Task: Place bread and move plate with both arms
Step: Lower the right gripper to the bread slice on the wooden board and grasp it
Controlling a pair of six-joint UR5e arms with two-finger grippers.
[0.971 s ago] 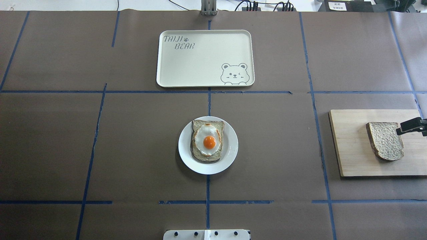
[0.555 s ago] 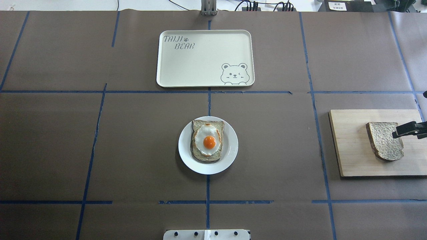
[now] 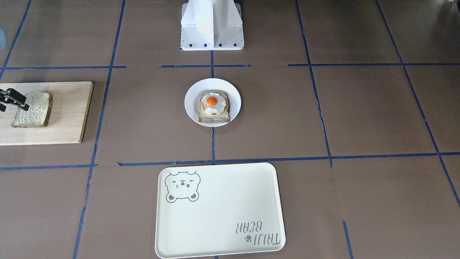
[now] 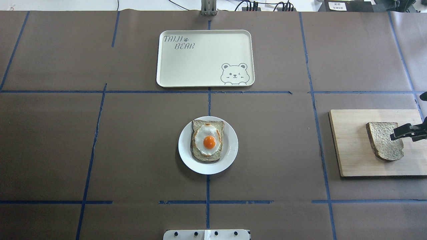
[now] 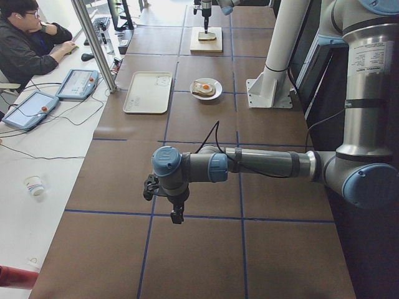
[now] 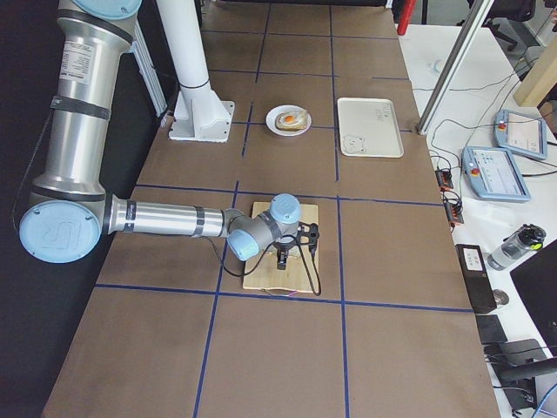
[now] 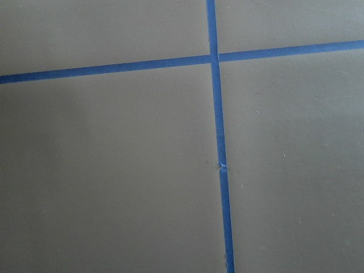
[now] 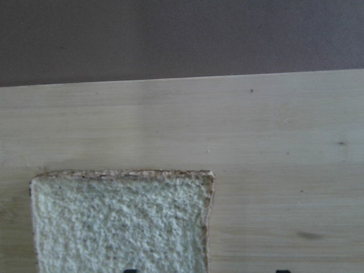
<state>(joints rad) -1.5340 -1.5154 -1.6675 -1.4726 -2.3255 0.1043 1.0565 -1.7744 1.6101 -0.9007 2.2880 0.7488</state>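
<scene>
Your right tool [image 4: 398,133], fingers spread and holding nothing, hangs over the outer side of the plain bread slice [image 4: 383,140] on the wooden board [image 4: 350,160] by the tabletop's right edge. Most of the slice lies toward the tabletop's centre.

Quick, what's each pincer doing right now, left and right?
Left pincer: holding nothing, but whether open or closed cannot be told; it shows only in the side view.
Right pincer: open, holding nothing, over the bread.

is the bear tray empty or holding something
Empty: the tray shows only its printed bear and lettering, nothing resting on it.
</scene>
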